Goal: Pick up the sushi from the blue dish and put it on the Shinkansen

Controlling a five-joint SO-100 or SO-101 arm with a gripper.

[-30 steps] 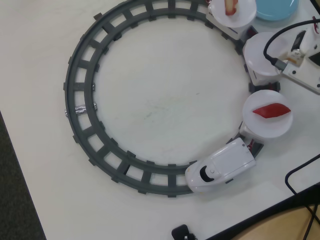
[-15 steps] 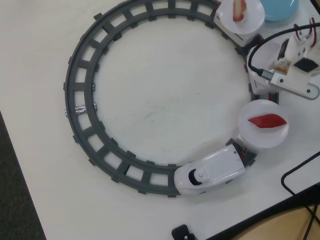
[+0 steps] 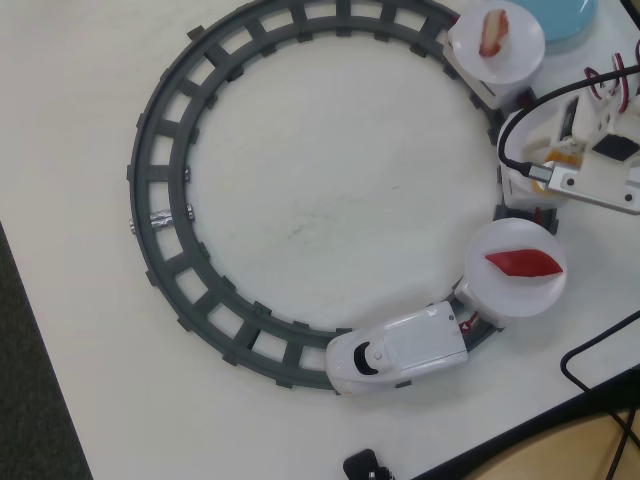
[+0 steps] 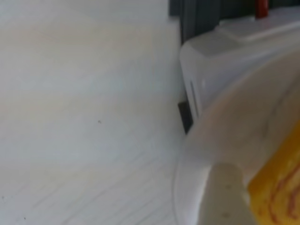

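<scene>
In the overhead view my gripper (image 3: 563, 150) hangs over the middle white plate (image 3: 522, 140) of the Shinkansen (image 3: 400, 350), at the right of the track. It is shut on the yellow-orange sushi (image 3: 566, 156), of which only a sliver shows between the jaws. The wrist view shows the sushi (image 4: 279, 187) close up against one white fingertip (image 4: 225, 192), just above the plate's pale rim (image 4: 220, 136). The blue dish (image 3: 562, 14) lies at the top right edge with nothing showing on it.
The dark grey ring track (image 3: 160, 170) fills the table. A front plate (image 3: 500, 290) carries a red piece (image 3: 522, 263); a rear plate (image 3: 515, 65) carries a pink-and-white piece (image 3: 492, 33). A black cable (image 3: 598, 352) and the table edge lie at bottom right.
The train has run along the bottom of the track toward the left, its plates following. My gripper has shifted slightly down, staying over the middle plate with the sushi.
</scene>
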